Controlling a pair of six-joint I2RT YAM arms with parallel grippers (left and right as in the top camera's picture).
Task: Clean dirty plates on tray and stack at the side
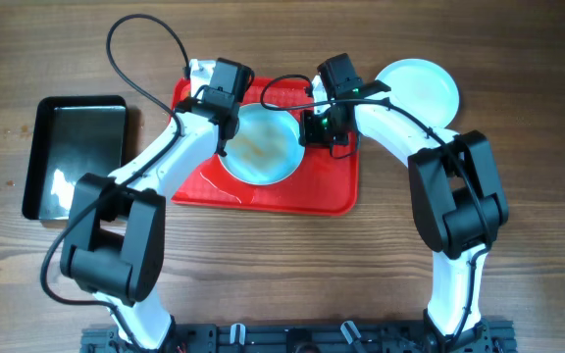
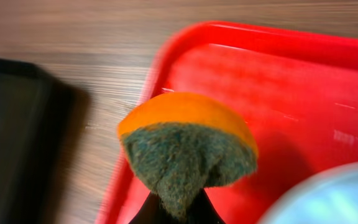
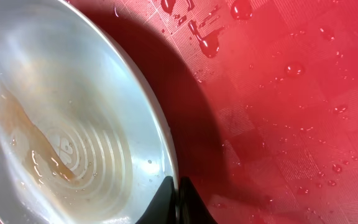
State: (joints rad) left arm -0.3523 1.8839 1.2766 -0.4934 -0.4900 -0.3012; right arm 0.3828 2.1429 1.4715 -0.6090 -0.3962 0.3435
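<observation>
The red tray [image 1: 273,194] lies mid-table. A plate [image 1: 260,147] with an orange-brown smear is on it, and it also shows in the right wrist view [image 3: 61,124]. My right gripper [image 1: 314,127] is shut on that plate's right rim [image 3: 178,198] and holds it tilted over the wet tray [image 3: 278,93]. My left gripper [image 1: 226,120] is shut on an orange sponge with a green scouring face [image 2: 188,146], just left of the plate's edge [image 2: 334,199]. A second plate [image 1: 284,94] sits on the table to the right of the tray.
A glossy black tray [image 1: 77,152] lies on the wooden table to the left, and it shows in the left wrist view [image 2: 11,124]. The white [image 1: 199,71] thing over the red tray's back left corner is part of my left gripper. Water drops cover the red tray's floor.
</observation>
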